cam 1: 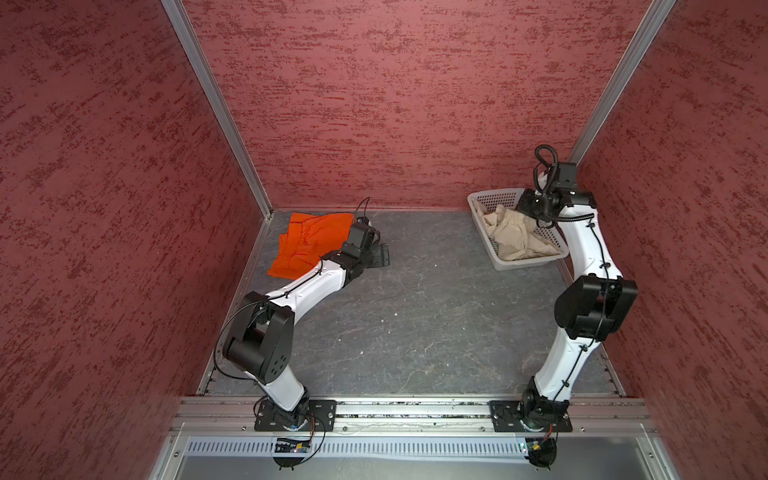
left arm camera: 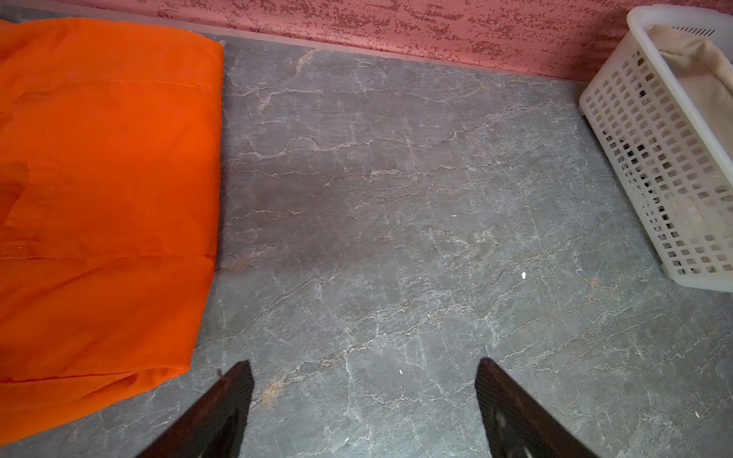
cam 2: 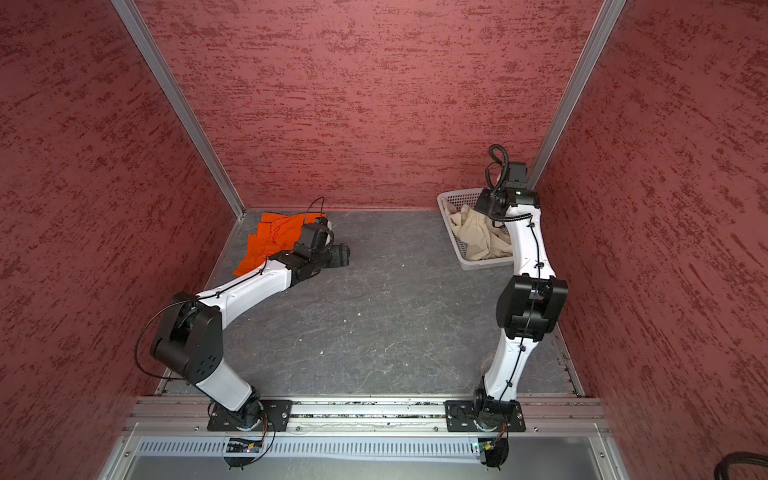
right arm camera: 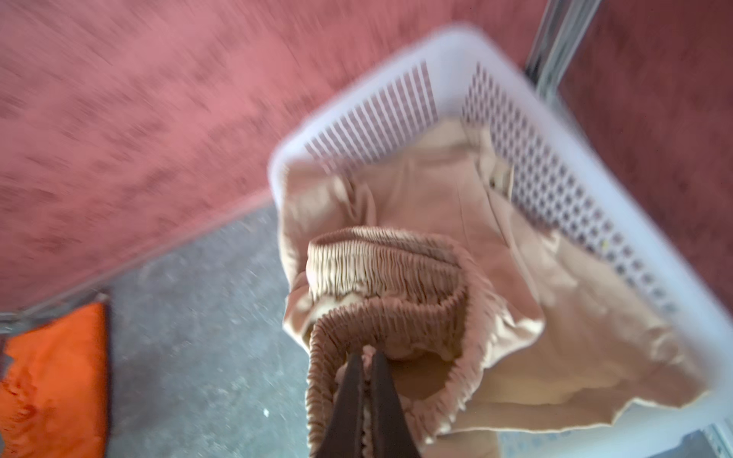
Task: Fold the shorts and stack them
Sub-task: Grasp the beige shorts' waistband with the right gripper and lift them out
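The beige shorts (right arm camera: pixel 436 190) lie crumpled in the white basket (right arm camera: pixel 448 51) at the far right. My right gripper (right arm camera: pixel 367 357) is pinched tight on their gathered waistband, I judge to lift them out for folding. The orange shorts (left arm camera: pixel 99 178) lie roughly folded far left, and my left gripper (left arm camera: pixel 363 363) hovers spread and empty just beside them.
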`<state>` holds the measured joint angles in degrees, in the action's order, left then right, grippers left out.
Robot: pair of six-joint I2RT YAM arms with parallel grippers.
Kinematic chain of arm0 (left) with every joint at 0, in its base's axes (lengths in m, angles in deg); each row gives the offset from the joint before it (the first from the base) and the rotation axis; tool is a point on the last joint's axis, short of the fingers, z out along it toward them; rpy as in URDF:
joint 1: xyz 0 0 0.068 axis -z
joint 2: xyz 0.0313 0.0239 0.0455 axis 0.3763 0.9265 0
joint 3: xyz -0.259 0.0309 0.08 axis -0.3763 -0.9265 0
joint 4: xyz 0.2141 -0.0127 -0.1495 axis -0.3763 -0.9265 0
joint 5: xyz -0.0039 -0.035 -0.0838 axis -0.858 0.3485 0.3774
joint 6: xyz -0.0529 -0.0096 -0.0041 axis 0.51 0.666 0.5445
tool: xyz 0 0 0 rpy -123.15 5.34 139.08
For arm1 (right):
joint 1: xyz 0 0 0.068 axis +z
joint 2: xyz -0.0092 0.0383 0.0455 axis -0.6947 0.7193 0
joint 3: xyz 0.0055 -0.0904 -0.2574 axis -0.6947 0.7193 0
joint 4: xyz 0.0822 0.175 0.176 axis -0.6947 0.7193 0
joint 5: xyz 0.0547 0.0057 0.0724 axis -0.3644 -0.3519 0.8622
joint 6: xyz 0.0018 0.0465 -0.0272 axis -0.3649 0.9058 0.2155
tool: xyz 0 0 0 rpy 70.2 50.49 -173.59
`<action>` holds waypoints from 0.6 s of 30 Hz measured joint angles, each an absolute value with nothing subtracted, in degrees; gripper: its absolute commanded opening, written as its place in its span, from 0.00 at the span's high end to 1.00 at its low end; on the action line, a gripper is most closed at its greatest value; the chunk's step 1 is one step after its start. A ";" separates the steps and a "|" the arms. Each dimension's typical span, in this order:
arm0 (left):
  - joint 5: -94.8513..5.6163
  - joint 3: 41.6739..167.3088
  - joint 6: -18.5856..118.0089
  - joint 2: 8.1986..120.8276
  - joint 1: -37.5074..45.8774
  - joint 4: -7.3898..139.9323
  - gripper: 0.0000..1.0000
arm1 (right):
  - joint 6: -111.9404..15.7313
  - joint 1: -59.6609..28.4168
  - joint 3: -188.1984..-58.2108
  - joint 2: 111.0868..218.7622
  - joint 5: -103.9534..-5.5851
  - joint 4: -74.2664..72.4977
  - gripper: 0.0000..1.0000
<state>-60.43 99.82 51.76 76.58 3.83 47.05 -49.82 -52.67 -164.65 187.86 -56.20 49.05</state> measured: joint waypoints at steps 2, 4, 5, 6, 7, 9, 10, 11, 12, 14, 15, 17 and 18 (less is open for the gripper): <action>-60.51 99.82 51.65 76.24 3.57 47.02 0.12 | -50.08 -52.67 -171.07 188.06 -56.16 52.11 1.00; -60.67 99.91 51.34 75.45 3.41 47.02 0.12 | -50.41 -52.67 -177.59 188.19 -55.94 52.61 1.00; -60.78 100.04 51.21 74.88 3.30 47.05 0.12 | -50.56 -52.67 -181.37 188.19 -55.43 52.48 1.00; -61.02 100.35 50.93 74.22 3.22 47.09 0.12 | -50.67 -52.67 -184.71 188.17 -54.63 52.04 1.00; -61.19 100.59 50.62 73.77 3.17 47.16 0.12 | -50.71 -52.67 -187.27 188.06 -53.88 51.47 1.00; -61.72 100.98 50.12 72.43 3.13 47.92 0.12 | -50.76 -52.69 -191.53 187.51 -51.37 49.66 1.00; -61.85 101.05 49.92 71.82 3.02 48.29 0.12 | -50.76 -52.69 -192.65 187.12 -50.12 48.48 1.00; -61.93 101.07 49.64 71.12 2.95 48.69 0.12 | -50.65 -52.69 -193.39 186.53 -48.42 47.10 1.00; -62.00 101.07 49.25 70.44 2.95 49.04 0.12 | -50.47 -52.69 -193.61 185.87 -46.76 45.61 1.00; -62.02 101.02 48.61 69.20 2.91 49.69 0.12 | -49.97 -52.69 -193.63 184.74 -43.41 42.86 1.00; -62.02 100.87 48.20 68.48 2.91 50.13 0.12 | -49.64 -52.69 -193.63 184.23 -41.66 41.51 1.00; -62.02 100.28 47.39 66.88 2.89 51.09 0.12 | -48.99 -52.69 -193.63 183.38 -38.43 38.79 1.00; -62.02 99.86 47.00 65.96 2.87 51.75 0.13 | -48.48 -52.69 -193.61 182.92 -36.55 37.24 1.00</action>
